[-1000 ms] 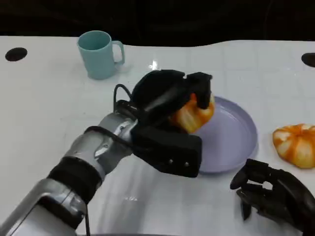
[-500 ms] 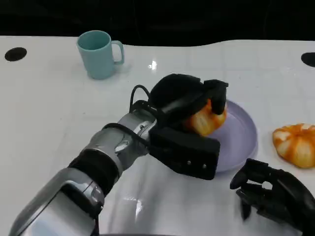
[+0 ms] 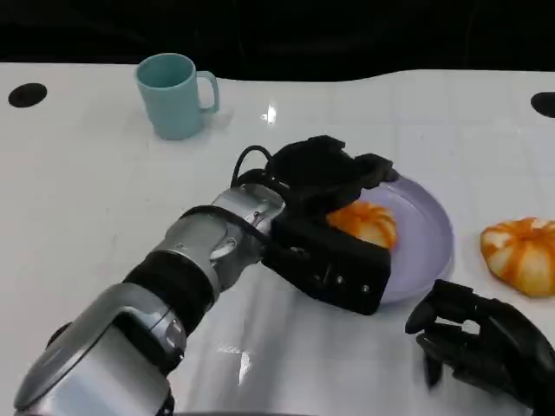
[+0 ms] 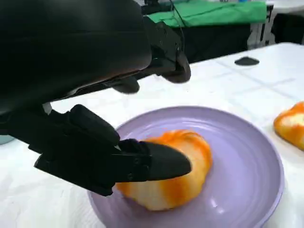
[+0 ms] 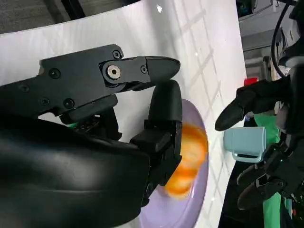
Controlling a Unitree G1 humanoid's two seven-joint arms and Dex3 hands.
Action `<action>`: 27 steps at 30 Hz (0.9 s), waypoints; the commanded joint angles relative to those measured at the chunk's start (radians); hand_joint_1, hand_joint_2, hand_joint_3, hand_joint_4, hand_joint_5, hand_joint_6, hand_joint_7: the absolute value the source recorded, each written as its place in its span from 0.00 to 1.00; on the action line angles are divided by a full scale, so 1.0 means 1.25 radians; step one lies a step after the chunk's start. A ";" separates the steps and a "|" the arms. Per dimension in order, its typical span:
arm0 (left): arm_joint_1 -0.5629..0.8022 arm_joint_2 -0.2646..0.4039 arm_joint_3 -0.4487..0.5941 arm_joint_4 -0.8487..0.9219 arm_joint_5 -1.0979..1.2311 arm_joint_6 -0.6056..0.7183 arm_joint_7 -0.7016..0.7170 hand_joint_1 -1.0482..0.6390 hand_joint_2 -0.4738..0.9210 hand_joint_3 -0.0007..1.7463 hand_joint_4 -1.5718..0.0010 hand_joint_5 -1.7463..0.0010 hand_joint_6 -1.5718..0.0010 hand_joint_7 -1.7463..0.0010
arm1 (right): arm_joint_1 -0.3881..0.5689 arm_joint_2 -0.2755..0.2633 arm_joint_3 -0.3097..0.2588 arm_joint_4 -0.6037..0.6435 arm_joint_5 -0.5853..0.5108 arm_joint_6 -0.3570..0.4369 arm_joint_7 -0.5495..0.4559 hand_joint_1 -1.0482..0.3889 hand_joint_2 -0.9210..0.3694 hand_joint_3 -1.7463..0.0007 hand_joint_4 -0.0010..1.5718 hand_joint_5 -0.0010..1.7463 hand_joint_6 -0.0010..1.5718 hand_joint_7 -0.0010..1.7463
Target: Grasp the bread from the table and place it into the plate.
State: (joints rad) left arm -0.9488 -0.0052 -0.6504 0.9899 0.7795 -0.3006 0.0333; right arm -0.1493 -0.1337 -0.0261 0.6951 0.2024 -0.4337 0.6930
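An orange-and-white striped bread (image 3: 368, 224) lies on the purple plate (image 3: 427, 236), towards its left side. My left hand (image 3: 325, 186) hovers just over it with its fingers spread, no longer gripping. In the left wrist view the bread (image 4: 175, 171) rests on the plate (image 4: 247, 180), with the thumb in front of it and the other fingers (image 4: 166, 52) raised above. My right hand (image 3: 481, 342) rests near the table's front right corner and holds nothing. The right wrist view shows the bread (image 5: 190, 161) on the plate (image 5: 180, 209) beyond my right hand (image 5: 95, 133).
A second striped bread (image 3: 520, 253) lies on the table right of the plate, also in the left wrist view (image 4: 290, 124). A teal mug (image 3: 176, 94) stands at the back left. Dark round holes (image 3: 28, 95) mark the table's far corners.
My left hand carried the bread rightwards over the plate, lowered it and let go. The bread now lies on the plate. My right hand has stayed put.
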 commanded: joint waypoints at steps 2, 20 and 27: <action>-0.018 0.016 -0.003 -0.021 0.000 0.008 -0.032 0.06 1.00 0.40 1.00 0.85 1.00 0.83 | 0.018 -0.011 0.003 0.013 -0.014 0.024 -0.009 0.37 0.00 0.85 0.44 1.00 0.42 0.81; 0.111 0.130 0.043 -0.262 -0.041 0.008 -0.114 0.06 1.00 0.41 1.00 0.87 1.00 0.83 | 0.021 -0.011 0.000 0.003 -0.006 0.036 -0.004 0.39 0.00 0.85 0.44 1.00 0.42 0.80; 0.221 0.221 0.089 -0.452 -0.053 0.008 -0.141 0.08 1.00 0.39 0.99 0.84 0.99 0.84 | 0.017 -0.013 0.001 0.011 -0.016 0.022 -0.011 0.38 0.00 0.84 0.43 1.00 0.42 0.79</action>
State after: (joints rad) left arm -0.7135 0.2225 -0.5650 0.4972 0.7190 -0.2944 -0.1221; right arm -0.1505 -0.1341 -0.0252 0.6906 0.1971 -0.4303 0.6881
